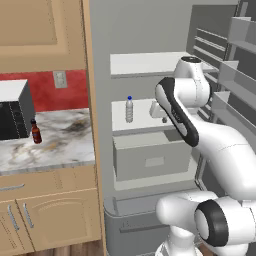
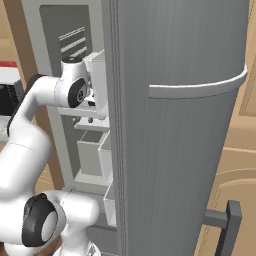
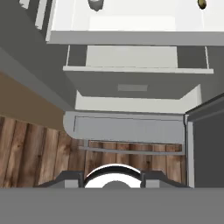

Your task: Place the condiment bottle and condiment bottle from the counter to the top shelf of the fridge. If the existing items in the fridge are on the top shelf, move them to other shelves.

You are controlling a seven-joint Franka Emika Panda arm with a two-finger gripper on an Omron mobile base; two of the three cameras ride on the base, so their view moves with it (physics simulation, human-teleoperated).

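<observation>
One condiment bottle [image 1: 36,131], dark with a black cap, stands on the marble counter [image 1: 65,145] beside the microwave. The fridge [image 1: 102,100] is open. Its top shelf [image 1: 145,64] looks bare. The clear blue-capped water bottle [image 1: 129,109] stands upright on the lower shelf [image 1: 140,125]. My gripper [image 1: 160,114] hangs in front of that shelf, right of the bottle and apart from it, largely hidden by my forearm. In the hand view its tips [image 3: 113,181] stand apart, with no bottle between them. That view looks down on the water bottle [image 3: 95,4] and a tiny tan object [image 3: 201,3].
Under the lower shelf sits the pale grey drawer [image 1: 150,157], also seen from above [image 3: 135,85]. Ribbed door racks [image 1: 235,80] stand close on my arm's right. The open fridge door [image 2: 180,125] blocks most of the right base view. A black microwave [image 1: 15,117] stands on the counter's left.
</observation>
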